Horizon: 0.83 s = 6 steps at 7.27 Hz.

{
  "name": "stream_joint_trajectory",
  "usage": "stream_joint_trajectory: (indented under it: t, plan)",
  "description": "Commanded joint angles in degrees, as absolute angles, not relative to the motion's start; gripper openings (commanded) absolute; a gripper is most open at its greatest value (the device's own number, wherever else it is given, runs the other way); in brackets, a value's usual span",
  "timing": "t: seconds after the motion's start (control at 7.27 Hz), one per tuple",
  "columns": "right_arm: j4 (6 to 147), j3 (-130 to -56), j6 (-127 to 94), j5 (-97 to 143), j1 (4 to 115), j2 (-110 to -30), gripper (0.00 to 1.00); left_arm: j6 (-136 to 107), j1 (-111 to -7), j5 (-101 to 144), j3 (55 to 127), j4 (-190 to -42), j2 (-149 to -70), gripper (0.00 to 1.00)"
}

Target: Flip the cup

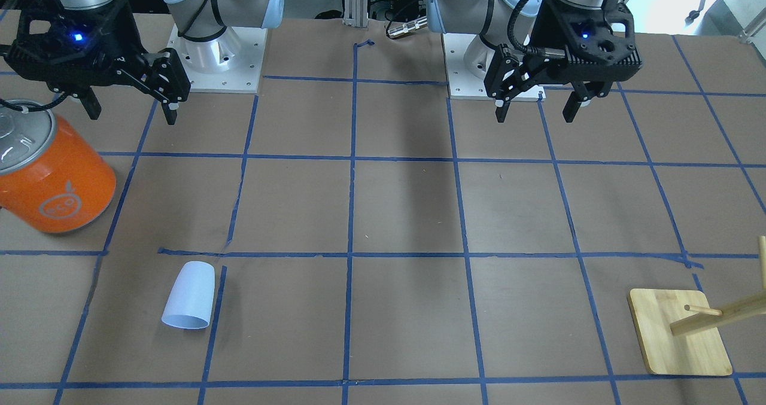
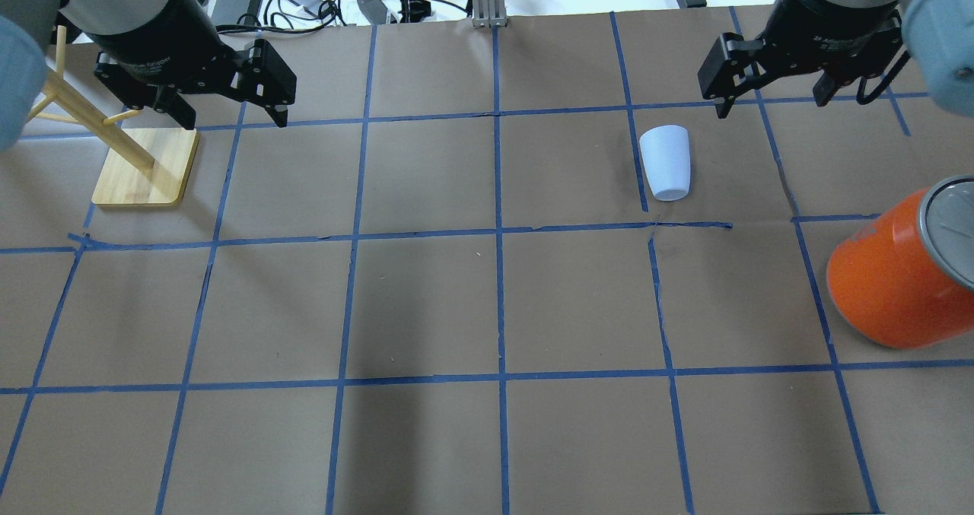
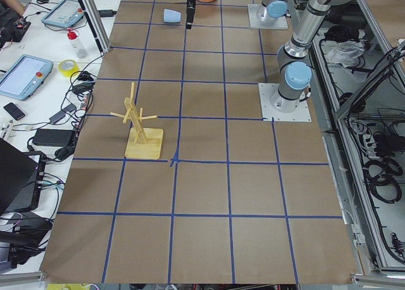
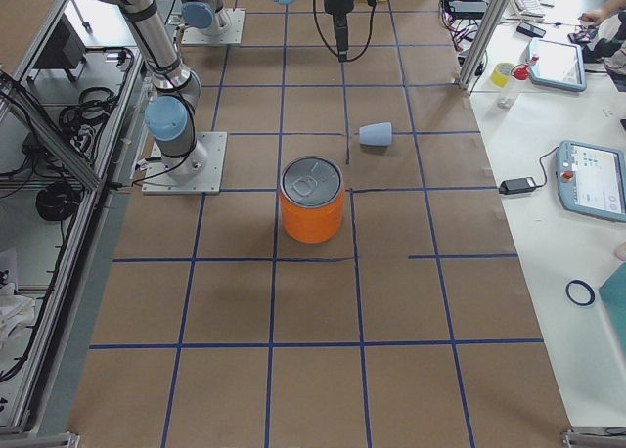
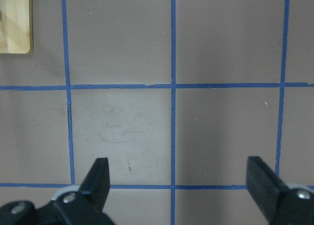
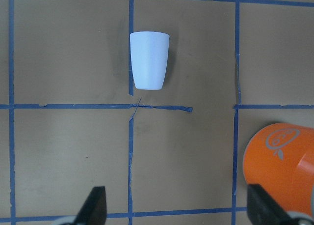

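At far right, the smooth, tapered plastic cup (image 2: 666, 162) lies sideways; left gripper (image 2: 234, 121) and right gripper (image 2: 772, 104) gape wide.

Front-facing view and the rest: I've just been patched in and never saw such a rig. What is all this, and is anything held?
Two robot arms work at a brown table taped into blue squares. One camera looks over the robot's shoulders, one faces it from across (sides mirrored), two look along the table from its ends, one rides each wrist. The left gripper and right gripper hang open and empty above the table. On it: the pale cup lying on its side near the right gripper, an upright orange can, and a wooden peg rack near the left gripper. Nothing is held.
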<state>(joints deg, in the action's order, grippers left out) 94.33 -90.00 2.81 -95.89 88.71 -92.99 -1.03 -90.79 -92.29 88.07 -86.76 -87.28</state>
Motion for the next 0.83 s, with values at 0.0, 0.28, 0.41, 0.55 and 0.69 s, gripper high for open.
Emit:
stream_joint_trajectory:
  t: [0.0, 0.28, 0.41, 0.55, 0.69]
  plan:
    - [94.5, -90.0, 2.8, -96.0, 88.7, -92.9, 1.00, -1.1, -90.8, -92.3, 88.1, -86.7, -87.3, 1.00]
    - [94.5, -90.4, 2.2, -96.0, 88.7, -92.9, 1.00, -1.0, -90.8, -92.3, 88.1, -86.7, -87.3, 1.00]
    - [94.5, -90.8, 2.0, -96.0, 88.7, -92.8, 1.00, -1.0, -90.8, -92.3, 88.1, -86.7, -87.3, 1.00]
    - [95.0, -90.9, 1.9, -96.0, 88.6, -92.6, 1.00, -1.0, -90.8, -92.3, 88.1, -86.7, -87.3, 1.00]
    - [95.1, -90.9, 2.0, -96.0, 88.5, -92.6, 1.00, -1.0, -90.8, -92.3, 88.1, -86.7, -87.3, 1.00]
